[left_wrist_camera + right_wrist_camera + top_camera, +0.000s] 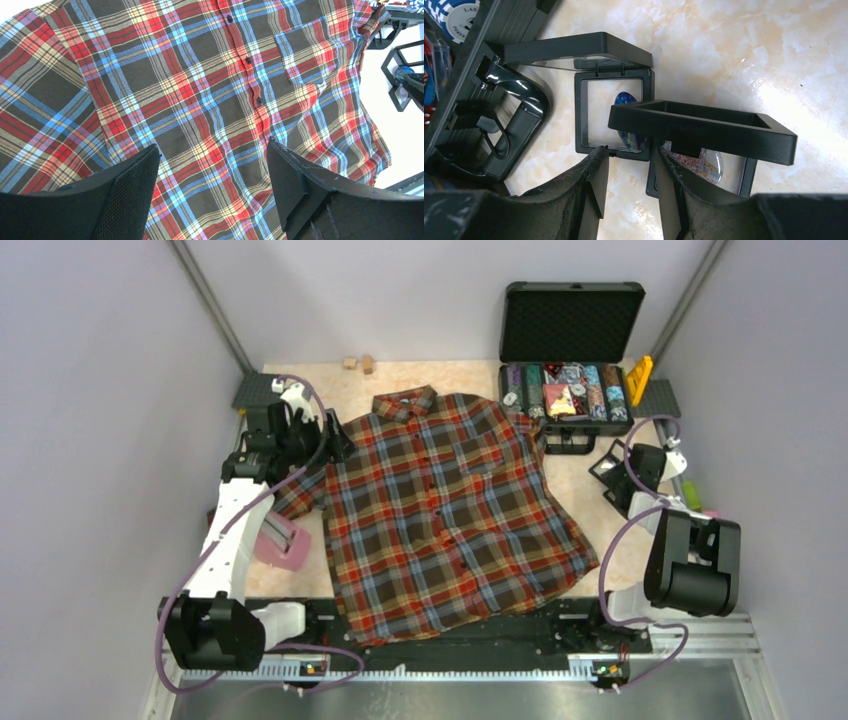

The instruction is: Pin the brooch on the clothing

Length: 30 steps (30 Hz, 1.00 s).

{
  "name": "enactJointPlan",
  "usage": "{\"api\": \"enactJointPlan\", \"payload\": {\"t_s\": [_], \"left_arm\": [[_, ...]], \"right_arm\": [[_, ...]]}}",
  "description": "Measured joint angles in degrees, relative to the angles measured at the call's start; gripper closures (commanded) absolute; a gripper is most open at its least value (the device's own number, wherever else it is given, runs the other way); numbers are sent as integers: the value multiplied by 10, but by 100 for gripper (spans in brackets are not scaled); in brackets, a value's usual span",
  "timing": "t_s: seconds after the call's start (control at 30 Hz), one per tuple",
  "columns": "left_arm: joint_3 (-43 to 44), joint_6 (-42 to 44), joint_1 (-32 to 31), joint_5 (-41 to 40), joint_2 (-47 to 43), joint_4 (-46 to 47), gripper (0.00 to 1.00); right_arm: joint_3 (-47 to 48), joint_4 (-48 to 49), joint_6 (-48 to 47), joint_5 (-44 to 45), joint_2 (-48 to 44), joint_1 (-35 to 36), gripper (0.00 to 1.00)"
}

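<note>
The plaid shirt [445,505] lies flat and face up in the middle of the table, collar at the far side, and fills the left wrist view [200,90]. My left gripper [335,435] is open and empty high above the shirt's left shoulder [212,147]. My right gripper [612,480] is closing, still empty [629,155], over two open black display frames [614,112]. The blue brooch [625,101] lies in the left frame, partly hidden by the other frame's raised lid [704,127]. A second domed ornament [706,162], pale with pink and blue, lies in the right frame.
An open black case of poker chips [570,390] stands at the back right, its handle [506,130] close to the frames. A pink block [285,545] lies left of the shirt. Small wooden blocks [358,363] sit at the back and a yellow object [638,380] at the far right.
</note>
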Motion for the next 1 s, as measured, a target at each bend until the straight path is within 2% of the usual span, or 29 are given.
{"api": "enactJointPlan", "payload": {"t_s": [1.0], "left_arm": [[0,8,0,0,0,-14,18]], "right_arm": [[15,31,4,10,43,-1,71]]}}
